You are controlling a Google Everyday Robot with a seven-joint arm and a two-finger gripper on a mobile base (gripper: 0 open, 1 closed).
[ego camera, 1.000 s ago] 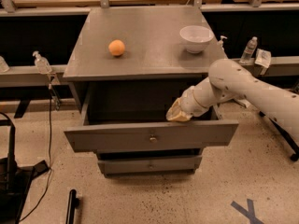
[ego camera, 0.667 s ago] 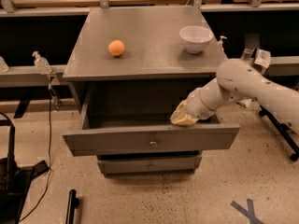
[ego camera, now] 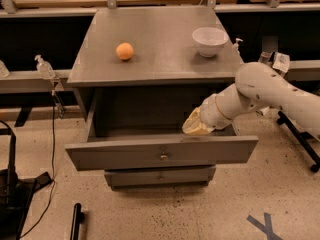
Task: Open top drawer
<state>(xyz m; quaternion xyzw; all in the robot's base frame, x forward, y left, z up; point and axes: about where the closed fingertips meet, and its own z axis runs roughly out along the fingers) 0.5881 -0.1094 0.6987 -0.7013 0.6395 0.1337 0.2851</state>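
The top drawer [ego camera: 160,153] is the widest grey front panel, with a small brass knob [ego camera: 163,157] at its centre. It stands pulled well out from the grey cabinet [ego camera: 155,44], and its dark inside shows behind the panel. My gripper [ego camera: 194,126] reaches in from the right on a white arm [ego camera: 265,91]. It sits inside the drawer, just behind the front panel, right of the knob.
An orange [ego camera: 124,51] and a white bowl [ego camera: 209,40] sit on the cabinet top. A narrower grey drawer [ego camera: 160,176] sits below the open one. Spray bottles [ego camera: 44,67] stand on side shelves. A black stand [ego camera: 10,184] and cable lie on the floor at left.
The top drawer has slid further out toward the camera. My gripper has moved forward with it, staying behind the front panel.
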